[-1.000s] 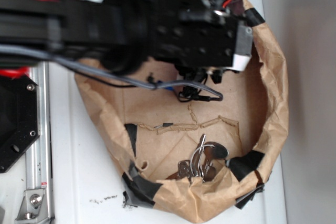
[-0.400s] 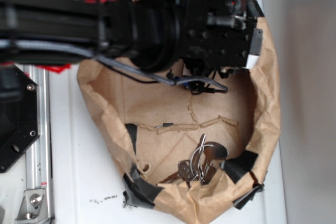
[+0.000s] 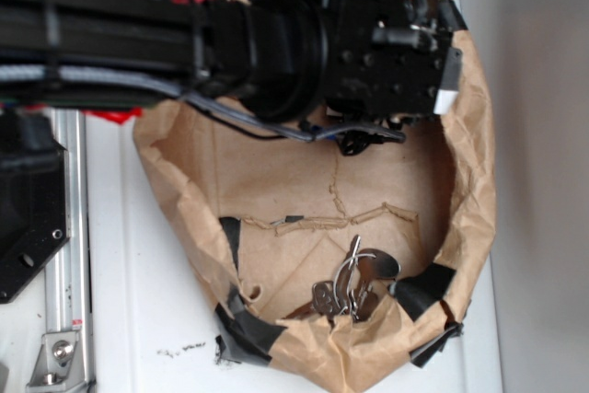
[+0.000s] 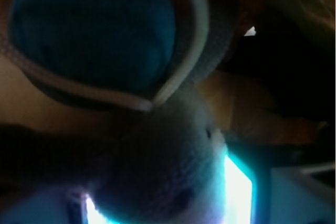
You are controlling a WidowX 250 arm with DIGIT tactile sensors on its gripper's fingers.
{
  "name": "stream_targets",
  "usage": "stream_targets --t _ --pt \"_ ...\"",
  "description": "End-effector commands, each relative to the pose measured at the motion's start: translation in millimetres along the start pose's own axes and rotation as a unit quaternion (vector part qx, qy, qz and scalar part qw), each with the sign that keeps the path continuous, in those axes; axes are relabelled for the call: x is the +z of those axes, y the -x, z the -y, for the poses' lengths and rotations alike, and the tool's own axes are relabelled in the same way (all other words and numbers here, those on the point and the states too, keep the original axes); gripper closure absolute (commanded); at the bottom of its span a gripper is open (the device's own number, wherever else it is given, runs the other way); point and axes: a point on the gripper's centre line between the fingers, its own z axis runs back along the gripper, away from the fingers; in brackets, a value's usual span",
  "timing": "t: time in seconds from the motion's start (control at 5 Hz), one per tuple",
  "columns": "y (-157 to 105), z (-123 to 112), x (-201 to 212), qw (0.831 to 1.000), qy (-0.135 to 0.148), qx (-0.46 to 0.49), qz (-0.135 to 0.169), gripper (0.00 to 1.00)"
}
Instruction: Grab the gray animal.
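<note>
Exterior view: one black robot arm (image 3: 184,43) reaching in from the left, covering the upper part of one brown paper bag (image 3: 479,200). Bag lying open on a white desk (image 3: 138,301), crumpled and creased, patched along the rim with several strips of black tape (image 3: 425,284). One bunch of shiny metal keys (image 3: 354,284) resting at the lower part of the bag's floor, well apart from the arm. Pincer (image 3: 368,140) hanging under the boxy black wrist, dipping into the upper part of the bag; hard to tell here how far apart the jaws are standing. Gray animal not showing here, hidden beneath the arm.

Wrist view: dim and blurred. One teal ball (image 4: 94,30), round and fuzzy, filling the upper left, looped by one pale string (image 4: 105,95). One gray animal (image 4: 163,177) sitting just below the ball and touching it, soft and plush, rounded pale head with two small dark dots. Animal lying close under the camera, between bright glowing edges low in the frame; impossible to tell whether the pincer is gripping it.
</note>
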Motion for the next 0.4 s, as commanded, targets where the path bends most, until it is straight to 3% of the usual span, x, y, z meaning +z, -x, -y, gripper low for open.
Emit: stream_targets --t 0.0,0.2 --pt "3 -19 30 0.999 0.003 0.033 0.035 1.00" --pt "12 -9 76 0.997 0.035 0.044 0.058 1.00"
